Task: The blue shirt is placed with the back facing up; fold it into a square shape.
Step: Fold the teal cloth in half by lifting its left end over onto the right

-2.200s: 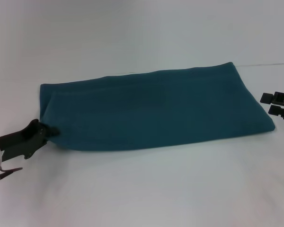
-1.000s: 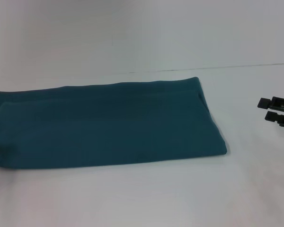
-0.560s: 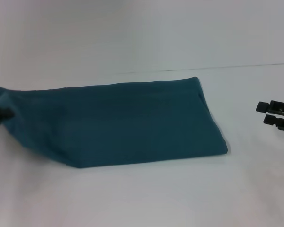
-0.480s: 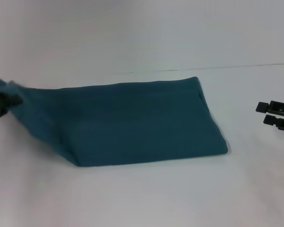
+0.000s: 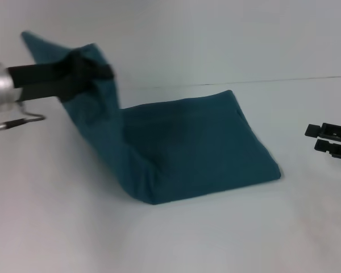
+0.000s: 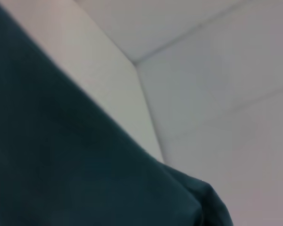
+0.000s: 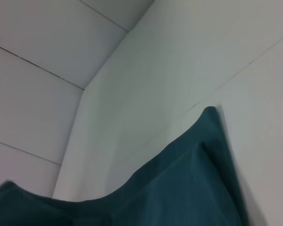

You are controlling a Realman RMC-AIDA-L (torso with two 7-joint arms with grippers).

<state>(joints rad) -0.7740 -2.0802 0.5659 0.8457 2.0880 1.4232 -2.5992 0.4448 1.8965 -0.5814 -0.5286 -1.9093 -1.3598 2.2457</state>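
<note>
Where half a second ago the blue shirt lay flat on the desk, my left end effector, clamped on its left end, now lifts it toward the halving fold; right end effector idle, grip open.

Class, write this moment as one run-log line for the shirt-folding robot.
left gripper: shut on blue shirt, left end raised off table | right gripper: idle beside shirt, apart | fold: not yet square
</note>
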